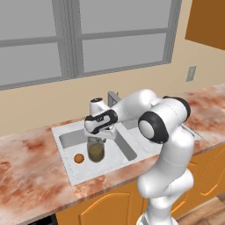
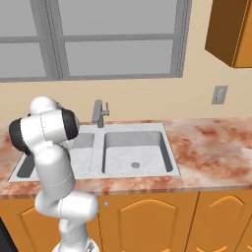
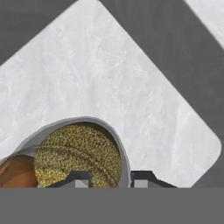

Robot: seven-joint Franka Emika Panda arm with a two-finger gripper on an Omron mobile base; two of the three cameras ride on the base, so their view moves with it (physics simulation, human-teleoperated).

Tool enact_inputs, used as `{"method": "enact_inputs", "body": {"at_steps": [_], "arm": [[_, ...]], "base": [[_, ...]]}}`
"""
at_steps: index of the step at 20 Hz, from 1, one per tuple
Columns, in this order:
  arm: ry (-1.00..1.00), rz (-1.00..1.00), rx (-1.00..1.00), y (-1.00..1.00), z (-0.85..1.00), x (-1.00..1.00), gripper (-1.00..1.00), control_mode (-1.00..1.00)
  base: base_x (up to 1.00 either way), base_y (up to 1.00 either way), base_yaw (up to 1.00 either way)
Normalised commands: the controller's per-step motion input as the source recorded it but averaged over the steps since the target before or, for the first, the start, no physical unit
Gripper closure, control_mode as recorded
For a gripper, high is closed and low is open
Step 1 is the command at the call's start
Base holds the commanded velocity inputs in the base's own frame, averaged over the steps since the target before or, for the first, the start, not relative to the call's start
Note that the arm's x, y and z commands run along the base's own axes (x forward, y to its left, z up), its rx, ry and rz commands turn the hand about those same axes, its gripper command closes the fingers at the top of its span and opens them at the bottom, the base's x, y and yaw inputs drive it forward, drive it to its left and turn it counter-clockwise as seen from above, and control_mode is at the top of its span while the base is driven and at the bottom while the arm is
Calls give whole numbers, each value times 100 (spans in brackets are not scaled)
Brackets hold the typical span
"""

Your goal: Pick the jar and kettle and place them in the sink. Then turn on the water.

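Jar (image 1: pixel 95 150) gripped at rim by narrowed claw (image 3: pixel 110 180), arm bent forward, pointing down over left sink (image 1: pixel 132 151) basin.

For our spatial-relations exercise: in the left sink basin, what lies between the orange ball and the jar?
Nothing: in the left base view, only a narrow bare strip of basin floor separates the orange ball from the jar inside the sink.

Beige wall (image 2: pixel 147 93), grey-framed window (image 2: pixel 113 39), orange cabinets (image 2: pixel 147 221), marbled reddish counter (image 2: pixel 216 147).
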Motion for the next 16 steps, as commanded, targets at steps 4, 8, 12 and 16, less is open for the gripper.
{"method": "enact_inputs", "body": {"at_steps": [4, 8, 12, 16], "arm": [[0, -7, 0, -8, -27, 0, 100, -100], [0, -5, 0, -7, -24, 0, 100, -100], [0, -3, 0, -4, -22, 0, 100, -100], [0, -1, 0, 0, -11, 0, 100, -100]], "base": [[0, 0, 0], [0, 0, 0], [0, 0, 0], [0, 0, 0]]}}
